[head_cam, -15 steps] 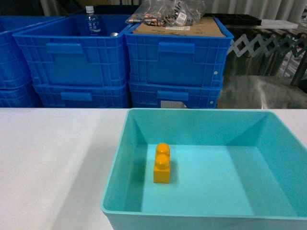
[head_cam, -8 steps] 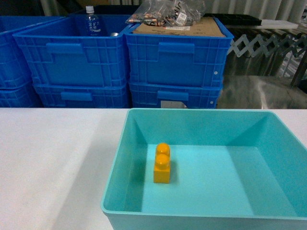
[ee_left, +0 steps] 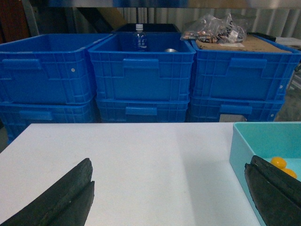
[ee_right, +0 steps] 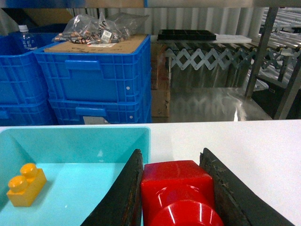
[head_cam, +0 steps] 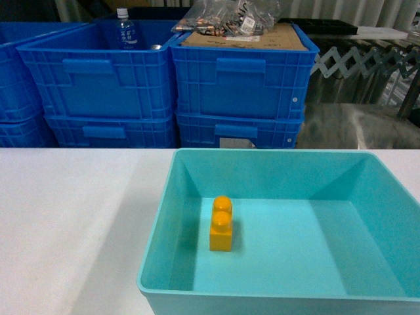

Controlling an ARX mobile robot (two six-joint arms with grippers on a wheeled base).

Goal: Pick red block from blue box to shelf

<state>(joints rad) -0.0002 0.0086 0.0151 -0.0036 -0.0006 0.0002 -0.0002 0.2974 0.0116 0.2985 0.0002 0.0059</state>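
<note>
Clamped between the dark fingers (ee_right: 123, 197) of the right gripper (ee_right: 176, 193) is the red block (ee_right: 178, 190), held beside the right wall of the blue box (ee_right: 94, 136), stud turned toward the wrist camera. Only the right wrist view shows this grasp; neither gripper is seen from the head camera. The left gripper (ee_left: 174, 197) is spread wide and empty over the white table (ee_left: 141, 160), just left of the box. A yellow brick (head_cam: 221, 224) is seen standing on the box floor. Stacked blue crates (head_cam: 164, 79) are seen behind the box.
</note>
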